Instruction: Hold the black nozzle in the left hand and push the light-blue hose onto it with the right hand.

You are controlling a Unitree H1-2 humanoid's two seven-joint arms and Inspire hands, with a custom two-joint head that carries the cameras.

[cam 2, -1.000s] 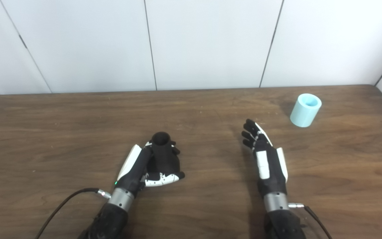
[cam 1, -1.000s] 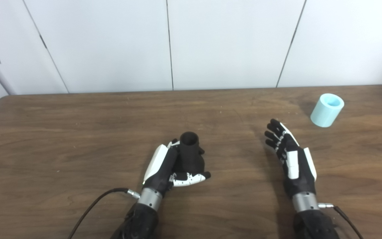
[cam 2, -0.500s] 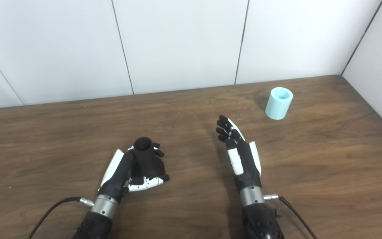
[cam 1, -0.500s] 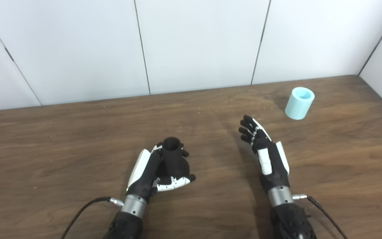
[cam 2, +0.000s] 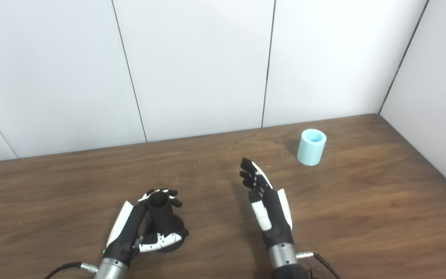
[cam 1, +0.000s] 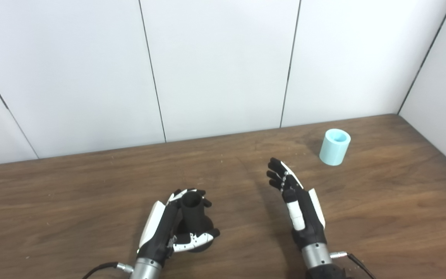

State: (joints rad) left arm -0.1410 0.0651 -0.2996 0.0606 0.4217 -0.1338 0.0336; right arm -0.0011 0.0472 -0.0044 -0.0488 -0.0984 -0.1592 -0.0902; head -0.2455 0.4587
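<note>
Nozzle (cam 1: 192, 217) in left hand (cam 1: 168, 230); green wrist light (cam 2: 103, 252) only right-eye.

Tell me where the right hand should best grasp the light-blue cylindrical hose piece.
Probably around the smooth side wall of the light-blue cylindrical hose piece, coming from its near left, where the open right hand is. It stands upright, opening up, alone on the wooden table.

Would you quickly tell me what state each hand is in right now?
Left hand: shut on the black nozzle.
Right hand: open, holding nothing.
</note>
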